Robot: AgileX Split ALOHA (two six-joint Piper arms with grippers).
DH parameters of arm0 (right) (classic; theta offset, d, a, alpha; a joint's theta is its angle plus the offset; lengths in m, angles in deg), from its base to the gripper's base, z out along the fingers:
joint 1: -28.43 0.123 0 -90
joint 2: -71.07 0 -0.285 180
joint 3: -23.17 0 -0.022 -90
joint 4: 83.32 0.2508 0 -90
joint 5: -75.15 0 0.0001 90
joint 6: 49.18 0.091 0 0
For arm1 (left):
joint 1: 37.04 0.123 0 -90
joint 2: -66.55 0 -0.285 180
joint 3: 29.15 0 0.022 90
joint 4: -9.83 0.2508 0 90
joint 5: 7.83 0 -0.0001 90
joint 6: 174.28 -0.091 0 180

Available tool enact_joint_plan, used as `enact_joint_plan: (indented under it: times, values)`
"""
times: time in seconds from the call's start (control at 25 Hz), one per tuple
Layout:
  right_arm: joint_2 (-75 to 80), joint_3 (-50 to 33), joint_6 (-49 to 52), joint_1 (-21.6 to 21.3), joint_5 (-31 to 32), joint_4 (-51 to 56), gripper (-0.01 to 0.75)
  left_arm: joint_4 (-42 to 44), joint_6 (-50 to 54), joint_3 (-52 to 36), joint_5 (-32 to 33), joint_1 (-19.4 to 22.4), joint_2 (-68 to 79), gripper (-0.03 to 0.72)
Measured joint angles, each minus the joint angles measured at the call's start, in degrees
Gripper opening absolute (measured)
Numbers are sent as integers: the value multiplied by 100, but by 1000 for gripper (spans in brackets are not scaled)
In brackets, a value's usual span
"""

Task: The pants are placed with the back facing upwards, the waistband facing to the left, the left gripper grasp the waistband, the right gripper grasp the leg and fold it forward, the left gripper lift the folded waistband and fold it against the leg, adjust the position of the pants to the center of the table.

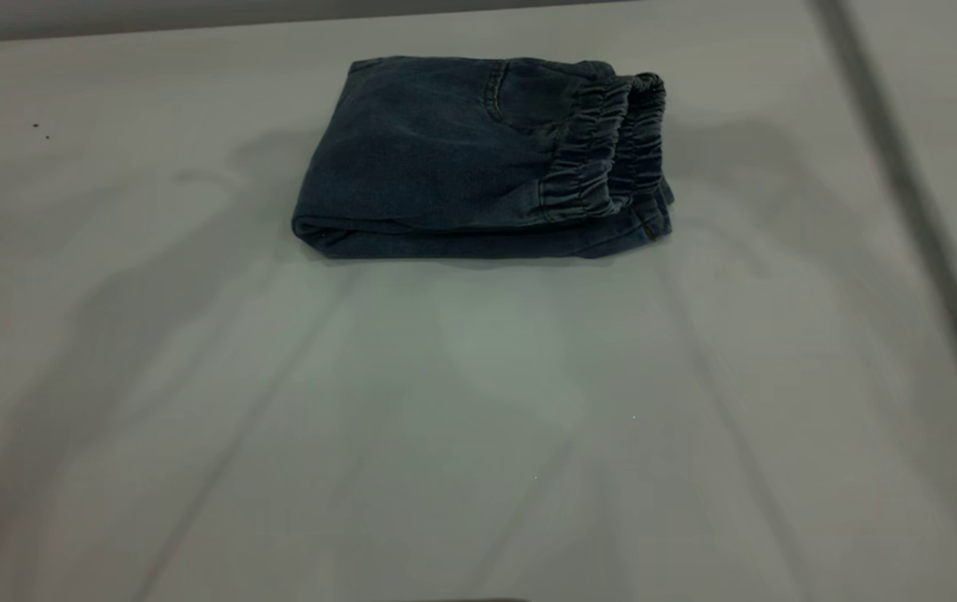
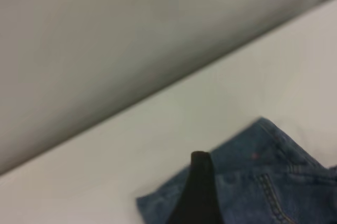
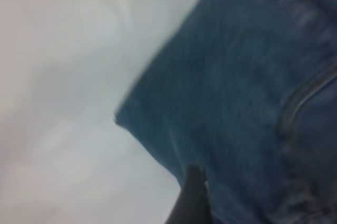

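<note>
A broad pale grey table fills the exterior view, seen from the front and a little above. On it, in the upper middle of the frame, lie the pants, dark blue denim folded into a compact, roughly square stack of several layers. The gathered elastic waistband runs down the right edge of the stack, puckered into small vertical folds, and a curved pocket seam shows just left of it. A rounded fold forms the near edge of the bundle. Soft shadows spread over the table on both sides of the pants. No arm appears in this view. In the left wrist view, one dark finger of the left gripper rises from the bottom edge of the frame, in front of a corner of the denim with visible stitching; whether its jaws are released or clenched cannot be told. In the right wrist view, a dark finger of the right gripper shows at the bottom edge, close over the blue cloth; its jaws' state cannot be told either.
</note>
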Motion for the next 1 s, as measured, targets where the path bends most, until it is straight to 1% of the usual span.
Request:
enact_joint_plan:
  times: [0.12,0.24,0.36,0.48,0.56,0.64,0.76,0.84,1.0]
  values:
    - [468,0,718,537,-159,-954,551,11,5,0,199,148,-220,573]
    - [841,0,1576,879,-442,-1843,549,24,13,-5,395,173,-245,573]
    - [1146,0,2185,1048,-761,-2433,549,45,66,-12,551,173,-245,573]
    - [1445,7,2697,1099,-952,-2794,549,62,130,-12,637,173,-245,573]
    - [1496,38,2741,1105,-803,-2800,549,78,137,-12,702,173,-245,573]
    - [1496,65,2598,1115,-526,-2710,549,95,137,-12,736,173,-245,573]
    - [1496,74,2301,1131,60,-2479,549,175,139,-12,746,173,-245,573]
    - [1479,74,2126,1164,295,-2317,549,222,143,-12,752,173,-245,573]
    - [1394,68,1925,1265,473,-2258,549,315,143,-12,759,173,-245,573]
